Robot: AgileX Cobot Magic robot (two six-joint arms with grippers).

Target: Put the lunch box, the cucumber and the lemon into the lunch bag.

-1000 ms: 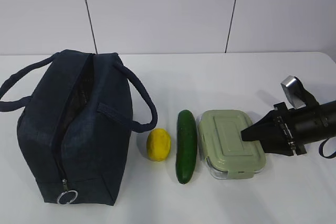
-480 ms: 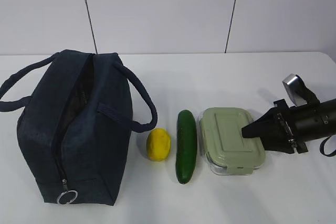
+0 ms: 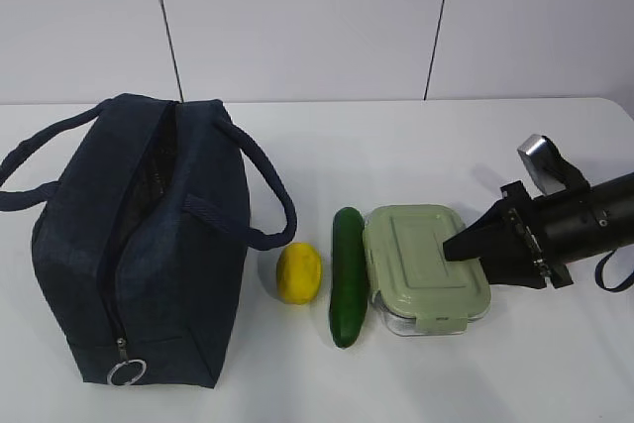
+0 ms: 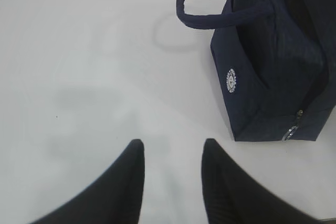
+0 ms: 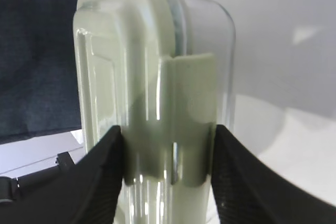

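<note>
Exterior view is showing nothing packed yet: the lunch bag (image 3: 139, 245) is sitting unzipped at the left of the desk (image 3: 396, 146), with the lemon (image 3: 298, 272) and cucumber (image 3: 349, 275) lying beside it. The right gripper (image 3: 458, 248) is clamping its fingers (image 5: 100, 182) on the lunch box (image 3: 423, 263), judging by the right wrist view. The left gripper (image 4: 170, 171) is hovering partly open and empty, so all three items are remaining.

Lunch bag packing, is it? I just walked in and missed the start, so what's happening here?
The right gripper is clamped on the right end of the lunch box, which sits against the cucumber. The lemon lies between the cucumber and the lunch bag, whose zipper is open. The left gripper hovers open over bare table beside the bag. Nothing is in the bag yet, as far as shows.
</note>
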